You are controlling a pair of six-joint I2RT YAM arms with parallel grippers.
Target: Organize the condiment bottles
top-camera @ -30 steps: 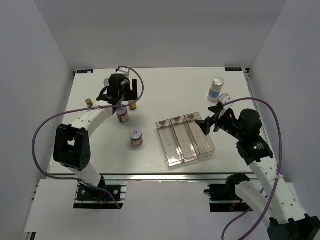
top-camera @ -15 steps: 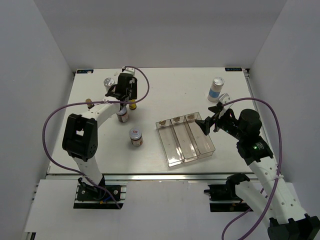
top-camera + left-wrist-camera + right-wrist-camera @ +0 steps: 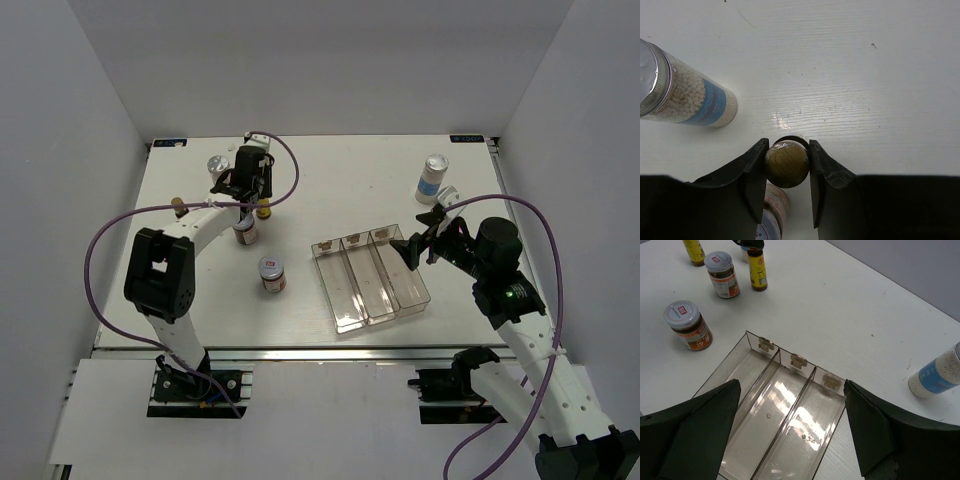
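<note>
The left gripper [image 3: 786, 150] is seen closed on the dull gold cap of a thin yellow bottle [image 3: 786, 165], both fingers touching it; the bottle is stood upright left of centre on the table [image 3: 350, 170]. A white blue-labelled bottle [image 3: 695, 100] is found beside it, a brown jar [image 3: 772, 220] crowded close on the near side. The right gripper [image 3: 412, 245] is held wide open and empty by the clear tray [image 3: 370, 285].

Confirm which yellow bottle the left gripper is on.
Yellow bottle beside the brown jar, cap pinched in the left gripper; the other yellow bottle stands alone, untouched.
</note>
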